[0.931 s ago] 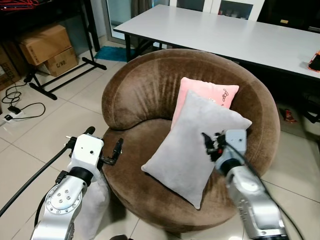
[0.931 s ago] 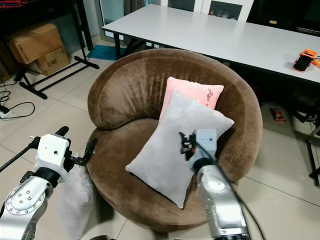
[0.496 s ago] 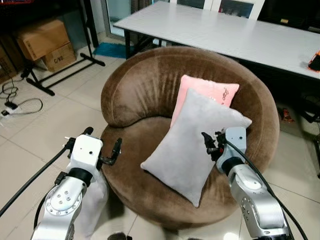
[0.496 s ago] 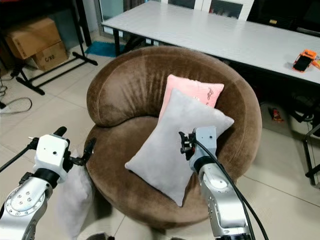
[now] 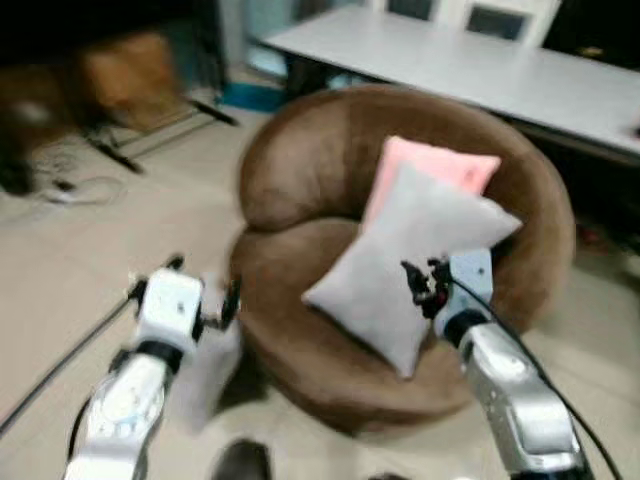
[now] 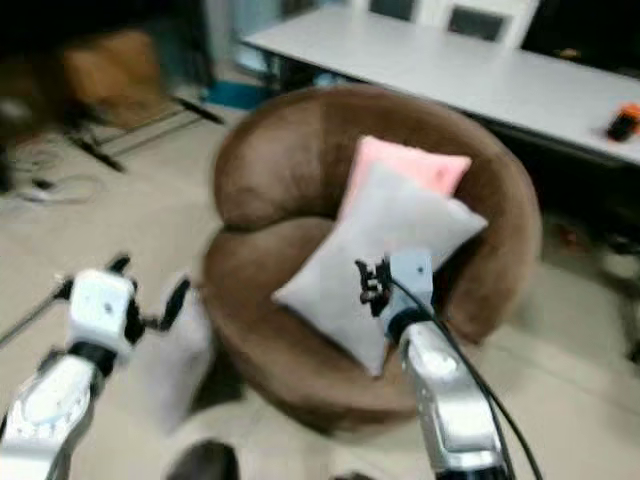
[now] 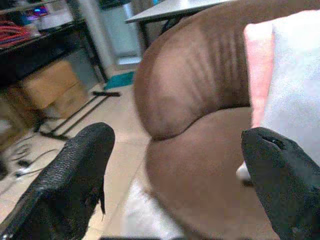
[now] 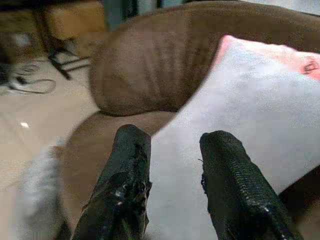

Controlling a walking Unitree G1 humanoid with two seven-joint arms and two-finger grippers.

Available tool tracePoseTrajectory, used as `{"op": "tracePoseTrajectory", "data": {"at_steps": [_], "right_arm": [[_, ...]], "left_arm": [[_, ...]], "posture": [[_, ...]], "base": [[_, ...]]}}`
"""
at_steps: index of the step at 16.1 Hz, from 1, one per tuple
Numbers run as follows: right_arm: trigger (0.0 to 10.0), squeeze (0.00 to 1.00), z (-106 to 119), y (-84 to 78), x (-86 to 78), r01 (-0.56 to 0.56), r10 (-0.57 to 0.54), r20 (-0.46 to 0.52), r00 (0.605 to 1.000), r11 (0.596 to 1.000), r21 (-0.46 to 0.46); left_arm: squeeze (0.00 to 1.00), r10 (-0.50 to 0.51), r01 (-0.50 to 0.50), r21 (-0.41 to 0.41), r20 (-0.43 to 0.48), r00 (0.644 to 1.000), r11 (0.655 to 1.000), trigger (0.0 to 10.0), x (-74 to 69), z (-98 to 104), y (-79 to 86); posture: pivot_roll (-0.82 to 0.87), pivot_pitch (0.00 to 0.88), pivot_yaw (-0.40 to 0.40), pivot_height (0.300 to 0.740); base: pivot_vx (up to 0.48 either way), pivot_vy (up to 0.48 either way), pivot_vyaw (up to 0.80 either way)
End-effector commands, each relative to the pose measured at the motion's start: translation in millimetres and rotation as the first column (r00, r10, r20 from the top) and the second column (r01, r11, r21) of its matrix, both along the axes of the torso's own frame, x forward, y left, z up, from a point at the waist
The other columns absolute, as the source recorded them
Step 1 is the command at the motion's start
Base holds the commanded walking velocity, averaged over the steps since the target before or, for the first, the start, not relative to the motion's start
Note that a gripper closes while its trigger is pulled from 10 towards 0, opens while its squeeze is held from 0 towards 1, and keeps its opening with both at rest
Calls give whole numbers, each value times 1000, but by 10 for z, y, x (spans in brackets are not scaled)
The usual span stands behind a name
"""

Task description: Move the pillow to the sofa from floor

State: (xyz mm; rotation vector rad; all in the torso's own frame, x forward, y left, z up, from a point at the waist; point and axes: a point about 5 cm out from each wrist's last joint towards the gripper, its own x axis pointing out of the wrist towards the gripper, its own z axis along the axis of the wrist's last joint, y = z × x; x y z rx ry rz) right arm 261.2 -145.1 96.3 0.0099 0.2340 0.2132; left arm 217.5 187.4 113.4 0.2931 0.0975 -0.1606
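Observation:
The picture is blurred. A grey pillow (image 5: 205, 370) stands on the tiled floor against the front left of the round brown sofa (image 5: 310, 160). My left gripper (image 5: 205, 282) hovers open just above that pillow, with nothing between its fingers (image 7: 75, 170). A second grey pillow (image 5: 410, 260) leans on the sofa seat in front of a pink pillow (image 5: 440, 165). My right gripper (image 5: 422, 282) is open at the lower right edge of that leaning pillow (image 8: 250, 110); whether it touches it I cannot tell.
A long white table (image 5: 500, 60) runs behind the sofa. Cardboard boxes (image 5: 130, 65) and black rack legs stand at the back left. A cable (image 5: 70, 190) lies on the tiles to the left. Open floor lies left of the sofa.
The whole view has shifted and blurred, so the camera has moved. Both grippers hold much the same pose beside the pillows.

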Motion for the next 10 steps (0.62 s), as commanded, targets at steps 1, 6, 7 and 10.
{"op": "tracePoseTrajectory", "data": {"at_steps": [1,6,7,10], "right_arm": [[10000,0,42,28,1,-20,20,4,1000,1000,11],[10000,0,7,55,19,-16,17,-16,1000,999,50],[10000,0,-13,68,32,-19,20,-21,1000,998,55],[10000,0,-68,88,41,-32,34,-34,999,997,63]], "left_arm": [[0,5,-6,16,38,999,1000,10000,45,75,6],[0,60,-60,11,59,996,998,10000,57,92,48],[0,74,-76,19,71,995,997,10000,63,102,70],[0,92,-92,0,93,991,996,10000,74,126,105]], "posture": [[-10,0,-46,729],[-1,0,-53,729],[1,0,-54,729],[1,0,-56,729]], "base": [[0,0,800],[0,0,800],[0,0,800],[0,0,800]]}}
